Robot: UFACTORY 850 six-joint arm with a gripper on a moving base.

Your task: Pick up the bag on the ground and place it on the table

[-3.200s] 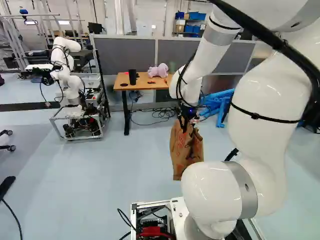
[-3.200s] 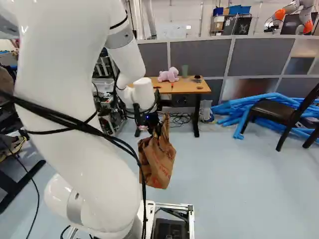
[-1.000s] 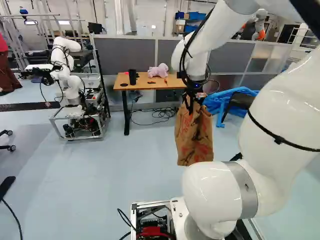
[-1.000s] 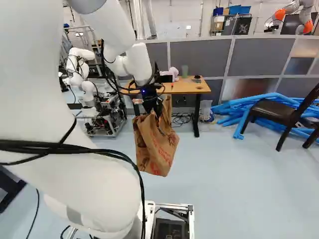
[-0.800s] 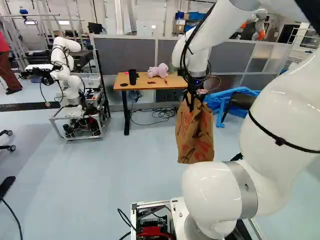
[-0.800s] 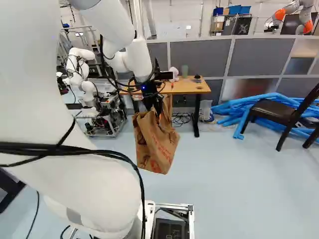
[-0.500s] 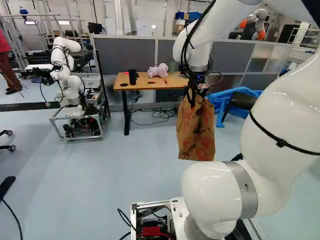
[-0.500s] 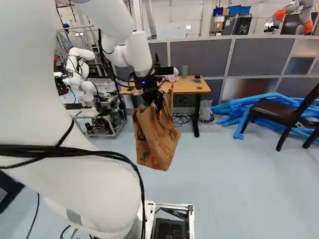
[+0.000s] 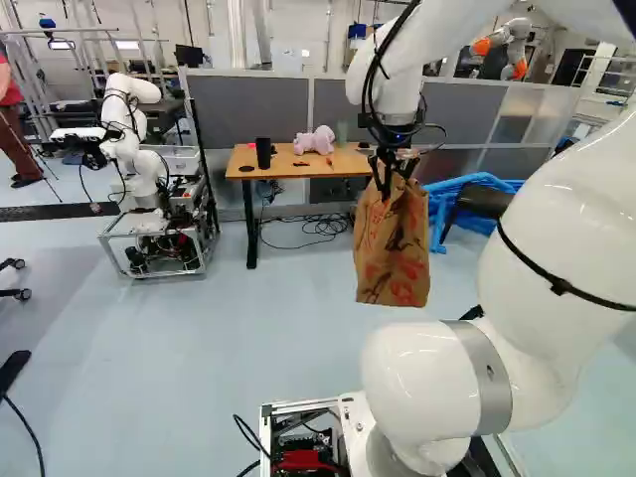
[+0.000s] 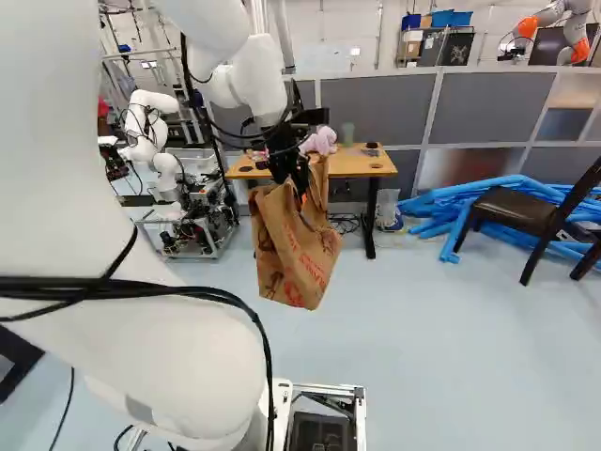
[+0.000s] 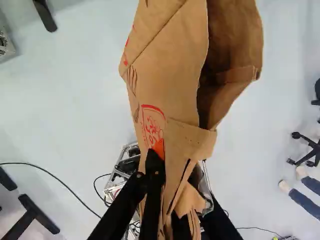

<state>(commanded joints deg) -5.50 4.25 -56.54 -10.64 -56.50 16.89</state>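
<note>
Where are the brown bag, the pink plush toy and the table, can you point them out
brown bag (image 9: 393, 256), left base view, middle of its side
pink plush toy (image 9: 314, 143), left base view, its body
table (image 9: 283, 172), left base view, bare front of its top

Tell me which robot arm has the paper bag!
The big white one nearest the cameras: the bag hangs from its claw. Another robot, white, on a cart, and the orange-and-white arm at the back show no bag.
</note>
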